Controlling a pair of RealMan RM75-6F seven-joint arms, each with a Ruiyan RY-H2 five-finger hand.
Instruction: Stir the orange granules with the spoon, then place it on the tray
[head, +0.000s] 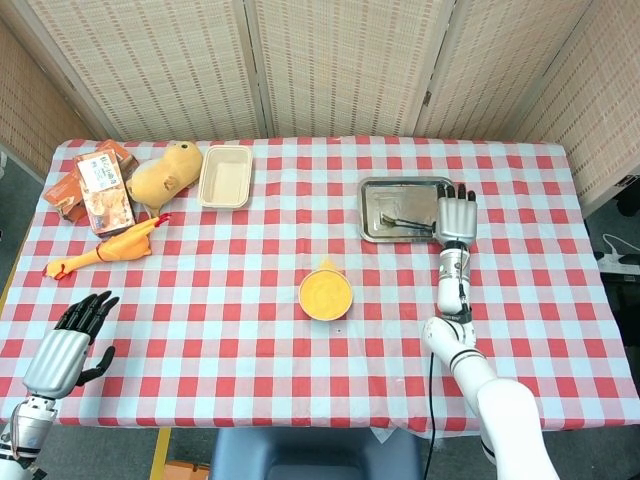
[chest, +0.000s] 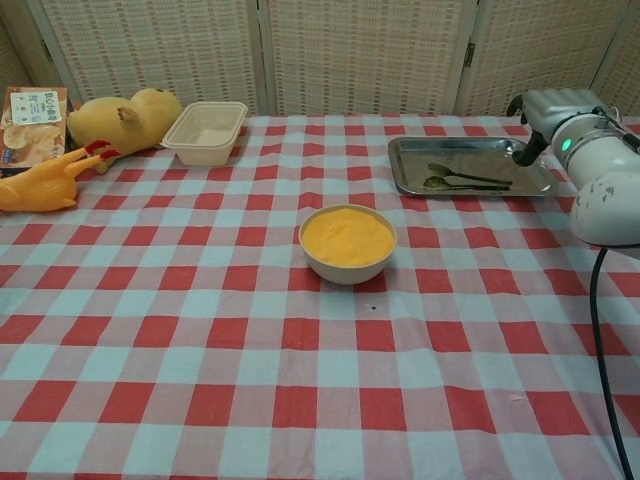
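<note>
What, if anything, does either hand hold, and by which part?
Nothing: the spoon lies on the tray, the right hand beside it; the left hand is empty.

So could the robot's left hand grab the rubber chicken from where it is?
Probably yes. The left hand hangs open at the table's near left corner, holding nothing, and the rubber chicken lies further back on that same side. Only bare tablecloth shows between them, so nothing seems to block the way.
</note>
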